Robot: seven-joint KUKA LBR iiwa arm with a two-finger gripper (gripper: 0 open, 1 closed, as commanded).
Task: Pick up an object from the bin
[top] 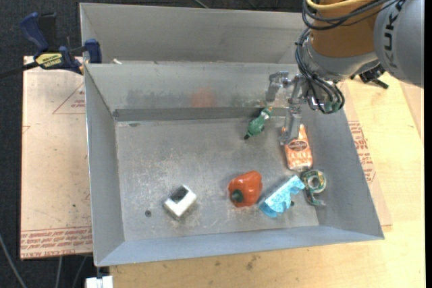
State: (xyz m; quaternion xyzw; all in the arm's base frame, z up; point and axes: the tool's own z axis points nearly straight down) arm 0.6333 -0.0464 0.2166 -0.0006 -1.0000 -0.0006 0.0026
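While nothing sits between the fingers, I read this as the approach step, with the grasp itself not yet made. The grey bin [155, 152] carries six loose things, most of them toward its right wall and front edge. The arm [351, 17] leans in over the right wall. Its pincer [281, 119] hangs low near the far right corner of the bin floor, fingers apart as far as I can judge. Just under the finger nearer the right wall lies a flat orange packet [298, 153]. Toward the front edge are a red pepper-shaped toy [244, 189], a crumpled blue piece [281, 197], a white block [179, 202] and a small green-and-yellow ring [312, 183]. Smallest of all, a green scrap [256, 124] lies just beside the other finger. My next move calls for centring on one of those two neighbours, probably the packet, then lowering and closing.
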